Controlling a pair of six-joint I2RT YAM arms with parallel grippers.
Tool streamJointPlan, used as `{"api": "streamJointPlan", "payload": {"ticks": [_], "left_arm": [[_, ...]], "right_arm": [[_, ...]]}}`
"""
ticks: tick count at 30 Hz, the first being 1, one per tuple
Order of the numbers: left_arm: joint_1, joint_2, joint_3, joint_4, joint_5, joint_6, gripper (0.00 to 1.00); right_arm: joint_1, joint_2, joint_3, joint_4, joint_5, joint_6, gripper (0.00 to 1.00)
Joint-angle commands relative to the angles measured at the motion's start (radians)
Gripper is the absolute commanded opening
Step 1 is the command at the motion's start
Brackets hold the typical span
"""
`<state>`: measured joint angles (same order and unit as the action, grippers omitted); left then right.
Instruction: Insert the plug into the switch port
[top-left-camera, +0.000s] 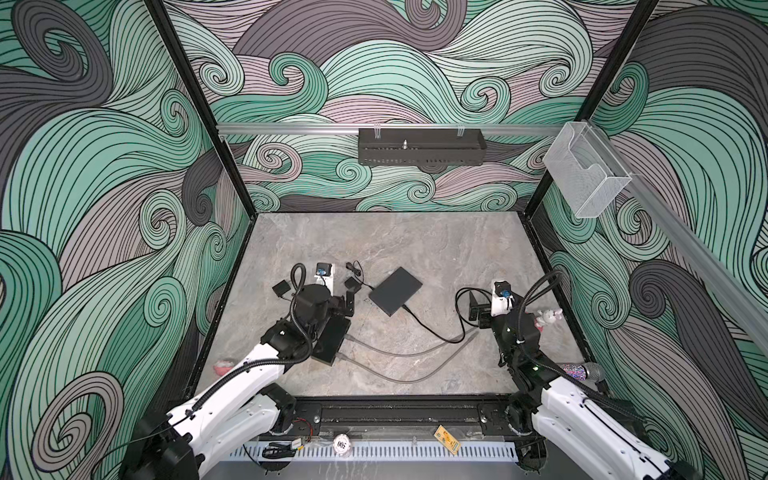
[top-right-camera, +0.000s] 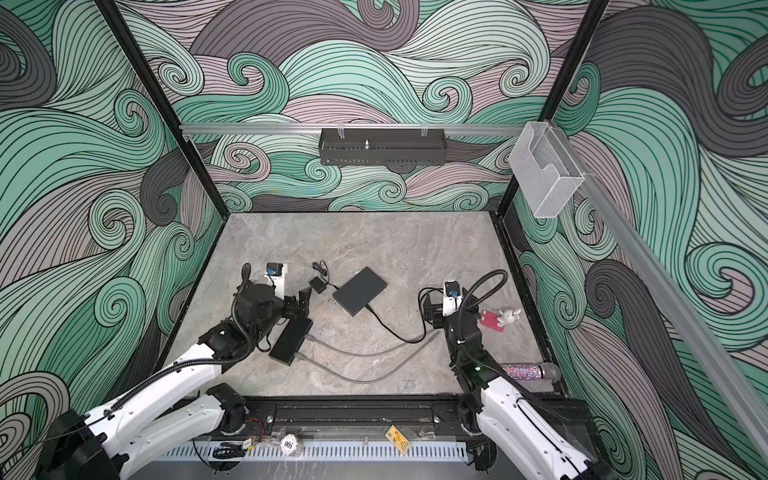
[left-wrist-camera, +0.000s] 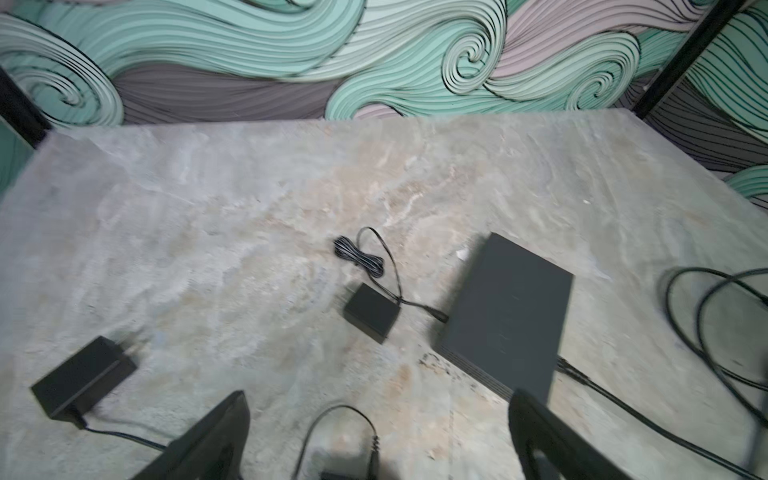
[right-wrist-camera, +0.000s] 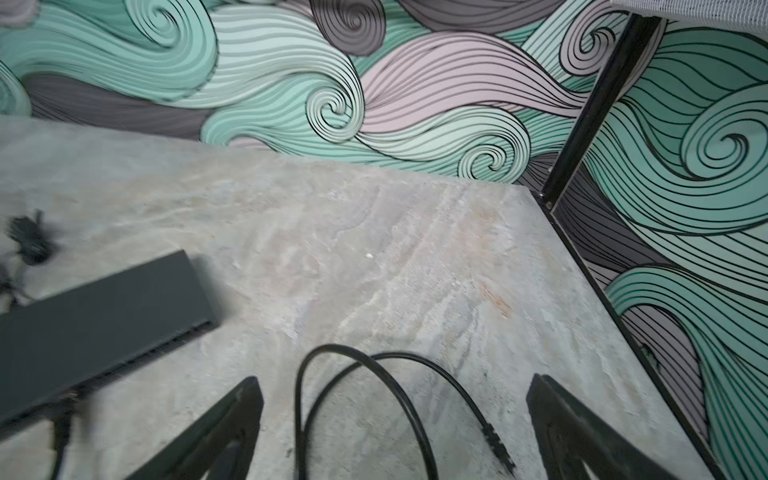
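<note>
In both top views the flat grey switch (top-left-camera: 395, 291) lies near the middle of the tabletop (top-left-camera: 415, 245). A black cable (top-left-camera: 428, 329) enters its near corner, runs off to the right and loops up beside my right tool (top-left-camera: 476, 309). That tool hangs well to the right of the switch, spread open with nothing in it. My left tool (top-left-camera: 343, 301) sits just left of the switch, also spread and empty. Nearer to me than the switch and to its left, partly under that arm, lies a smaller black box (top-left-camera: 332, 343) with two grey cables (top-left-camera: 395, 380) coming out of it. A small black adapter (top-left-camera: 352, 284) lies just left of the switch, and a second adapter (top-left-camera: 281, 288) lies farther left.

The left wrist view is blurred. Both fingers (left-wrist-camera: 216, 436) stand wide apart and hold nothing. Between them a thin cable loop (left-wrist-camera: 332, 411) ends in a power plug (left-wrist-camera: 375, 446) that points down at a dark edge. I cannot tell whether it is seated. The nearer adapter's lead (left-wrist-camera: 415, 305) goes into the side of the switch (left-wrist-camera: 511, 316).

In the right wrist view the fingers (right-wrist-camera: 224, 424) are wide apart, released. The black cable curls on the tabletop between them. Its free plug (right-wrist-camera: 496, 446) lies loose on the stone, well apart from the switch (right-wrist-camera: 95, 311).
</note>
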<state>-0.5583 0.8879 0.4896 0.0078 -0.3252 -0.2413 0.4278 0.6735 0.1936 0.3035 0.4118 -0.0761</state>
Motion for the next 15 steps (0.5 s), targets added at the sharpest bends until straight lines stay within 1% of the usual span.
{"api": "streamJointPlan", "payload": {"ticks": [1, 3, 5, 7, 8, 9, 10, 11, 12, 13, 15], "left_arm": [[0.009, -0.022, -0.099, 0.293, -0.187, 0.097, 0.99], [0.013, 0.001, -0.129, 0.363, -0.25, 0.175, 0.99], [0.025, 0.041, -0.141, 0.419, -0.353, 0.243, 0.99], [0.043, 0.076, -0.178, 0.534, -0.389, 0.311, 0.99], [0.054, 0.095, -0.203, 0.601, -0.407, 0.338, 0.99], [0.064, 0.108, -0.22, 0.646, -0.42, 0.356, 0.99], [0.077, 0.119, -0.238, 0.672, -0.423, 0.374, 0.99], [0.099, 0.127, -0.254, 0.688, -0.416, 0.381, 0.99], [0.126, 0.132, -0.268, 0.697, -0.406, 0.376, 0.99], [0.16, 0.136, -0.288, 0.706, -0.385, 0.361, 0.99], [0.235, 0.131, -0.337, 0.748, -0.313, 0.338, 0.99]], "right_arm": [[-0.013, 0.105, -0.002, 0.258, 0.091, -0.116, 1.0], [-0.028, 0.231, -0.029, 0.422, 0.116, -0.148, 1.0], [-0.056, 0.408, -0.028, 0.569, 0.127, -0.168, 1.0], [-0.069, 0.617, -0.025, 0.767, 0.147, -0.211, 1.0], [-0.062, 0.712, -0.027, 0.891, 0.146, -0.257, 1.0], [-0.06, 0.792, -0.026, 1.004, 0.116, -0.281, 1.0], [-0.055, 0.84, -0.015, 1.054, 0.124, -0.251, 1.0], [-0.069, 0.868, -0.01, 1.044, 0.044, -0.242, 1.0], [-0.077, 0.89, 0.004, 1.03, 0.04, -0.237, 0.99], [-0.083, 0.906, 0.007, 1.056, 0.062, -0.227, 1.0], [-0.11, 0.887, 0.019, 1.006, 0.051, -0.19, 1.0]]}}
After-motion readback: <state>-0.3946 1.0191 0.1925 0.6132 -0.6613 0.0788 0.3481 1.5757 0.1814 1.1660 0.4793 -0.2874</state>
